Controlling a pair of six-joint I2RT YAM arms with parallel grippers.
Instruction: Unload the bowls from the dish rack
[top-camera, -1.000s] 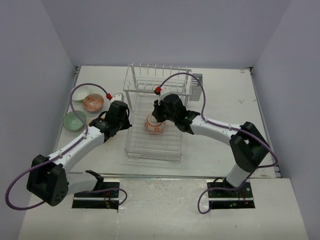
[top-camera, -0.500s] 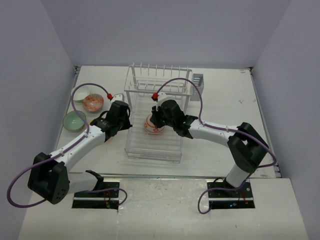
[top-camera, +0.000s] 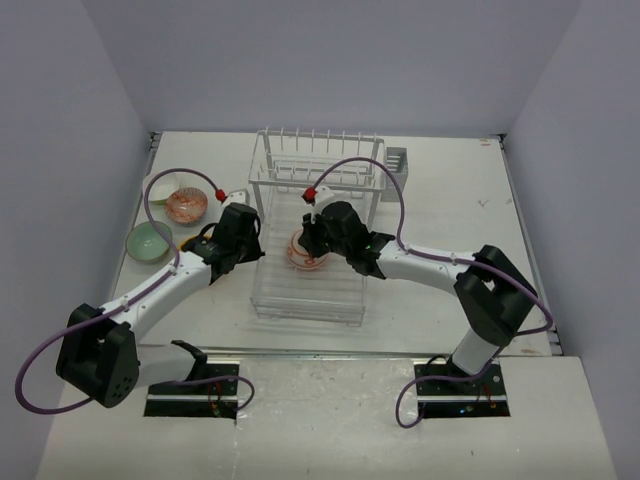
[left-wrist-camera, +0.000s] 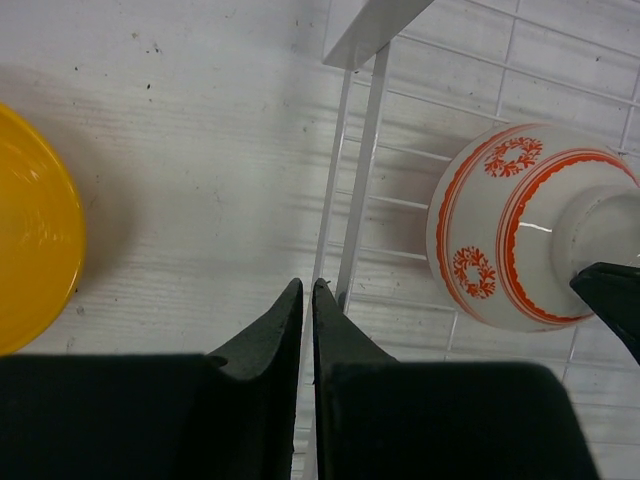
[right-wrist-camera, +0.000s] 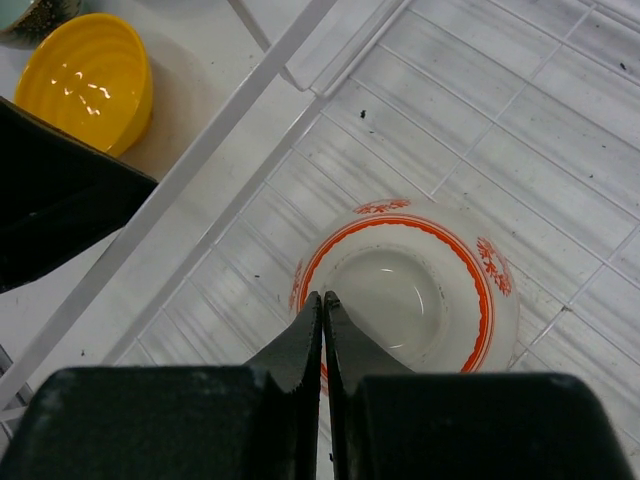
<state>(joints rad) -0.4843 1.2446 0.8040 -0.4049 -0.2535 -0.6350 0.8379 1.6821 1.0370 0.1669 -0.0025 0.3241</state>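
The white bowl with orange-red pattern is upside down over the lower tray of the white wire dish rack. My right gripper is shut on its foot ring; the right wrist view shows the fingers pinching the ring of the bowl. My left gripper is shut and empty, just left of the rack's left edge; its tips sit apart from the bowl. An orange-yellow bowl lies on the table left of the rack and also shows in the right wrist view.
A mint green bowl, a reddish-patterned bowl and a pale bowl behind it sit on the table at the left. The grey cutlery holder hangs at the rack's back right.
My right gripper has moved slightly down with the patterned bowl over the lower tray. The left arm has barely moved.
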